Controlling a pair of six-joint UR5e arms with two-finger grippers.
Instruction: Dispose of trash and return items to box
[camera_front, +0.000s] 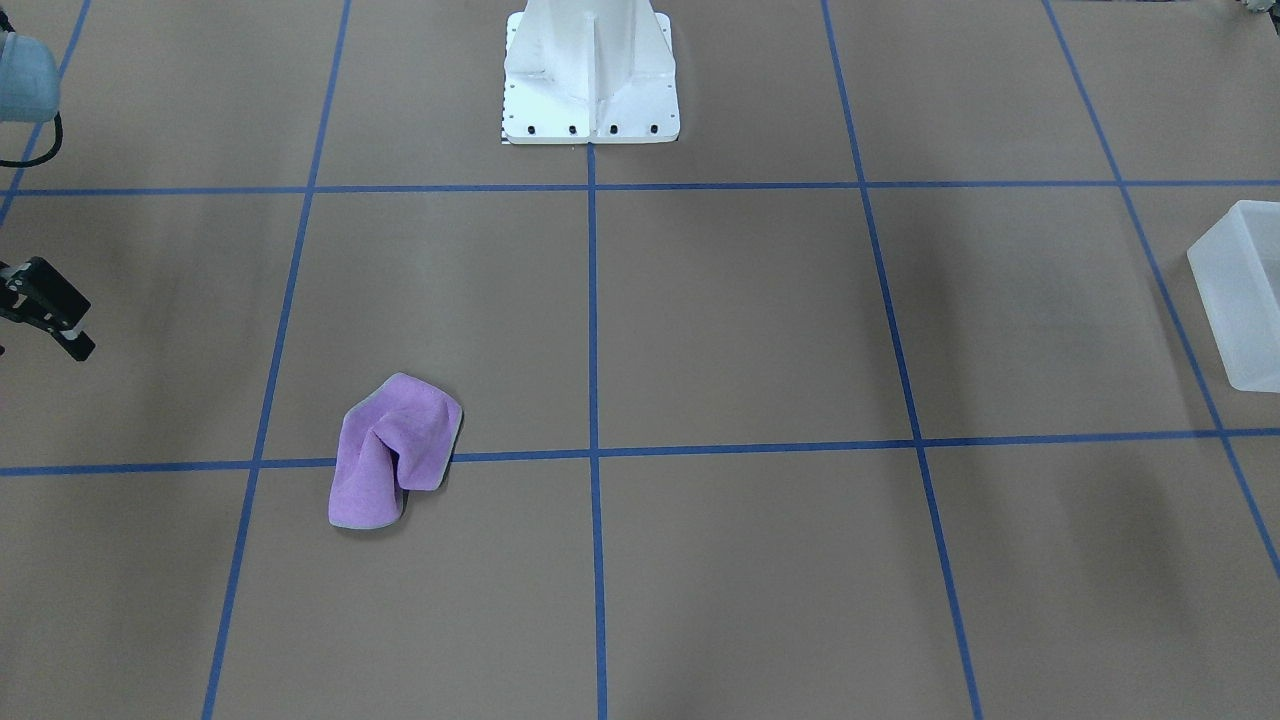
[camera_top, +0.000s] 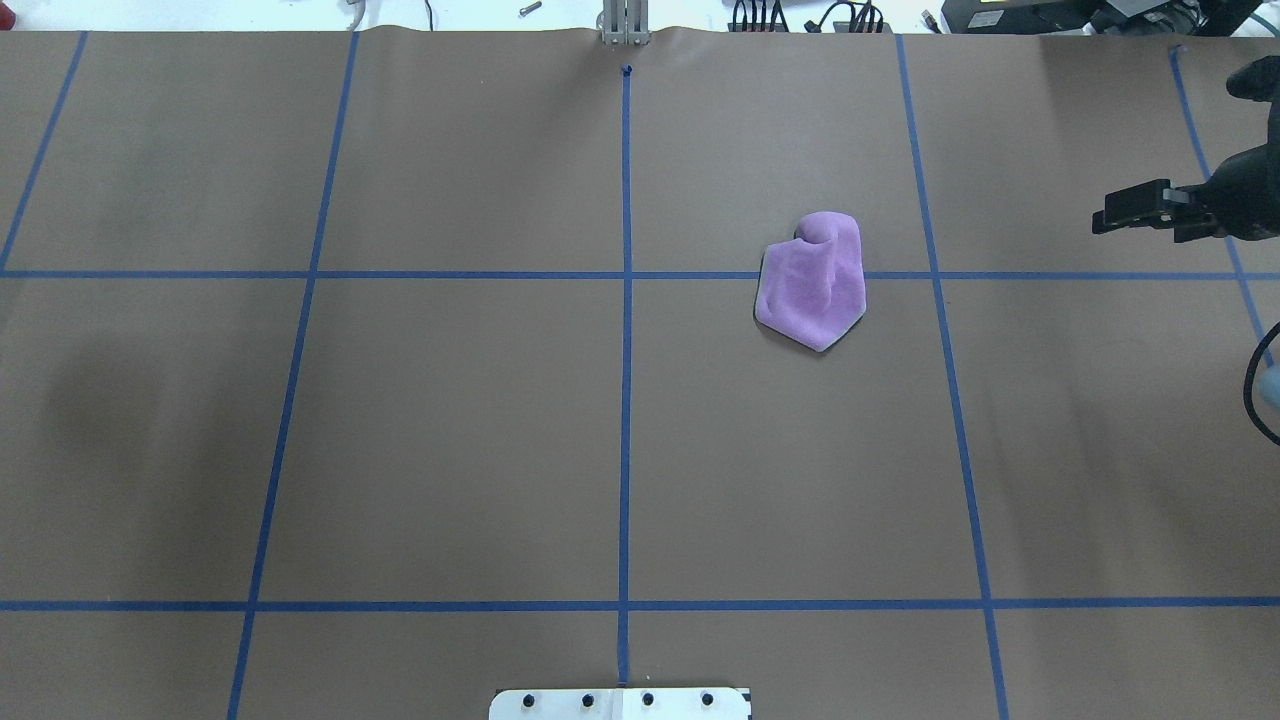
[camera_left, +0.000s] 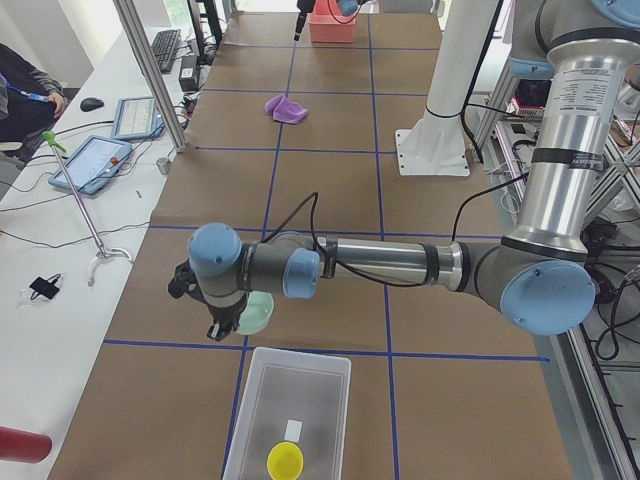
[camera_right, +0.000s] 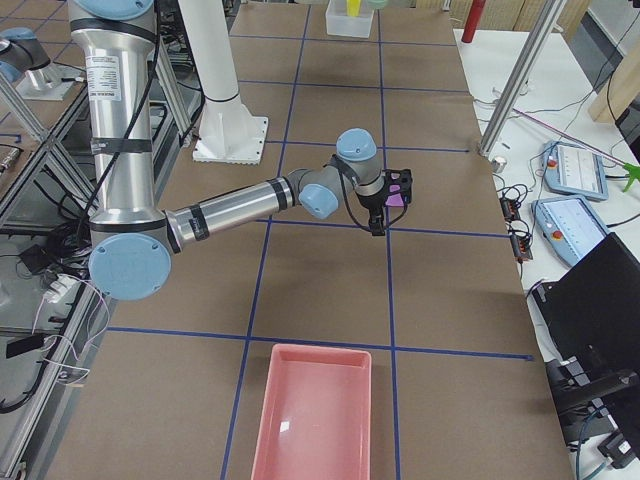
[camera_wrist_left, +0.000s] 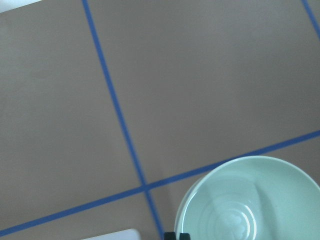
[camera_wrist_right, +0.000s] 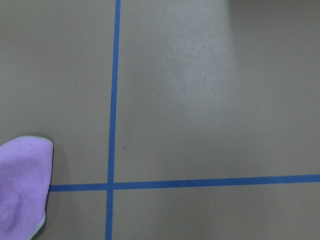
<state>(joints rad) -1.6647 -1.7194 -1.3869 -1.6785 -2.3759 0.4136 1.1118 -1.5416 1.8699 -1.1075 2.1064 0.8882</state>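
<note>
The box (camera_left: 290, 415) is a frosted-white tub at the table's left end, and its edge also shows in the front view (camera_front: 1240, 300). A small yellow cup (camera_left: 285, 460) lies inside it. A pale green bowl (camera_wrist_left: 250, 200) hangs in the air near the box. My left gripper (camera_left: 215, 325) is shut on the bowl's rim and holds it. A crumpled purple cloth (camera_top: 815, 285) lies right of centre. My right gripper (camera_top: 1165, 215) hangs above the table to the cloth's right, looks open and holds nothing.
A pink bin (camera_right: 315, 410) stands at the table's right end. The white robot base (camera_front: 590, 80) is at the table's near edge. Blue tape lines grid the brown table. Tablets and cables lie on the operators' side bench.
</note>
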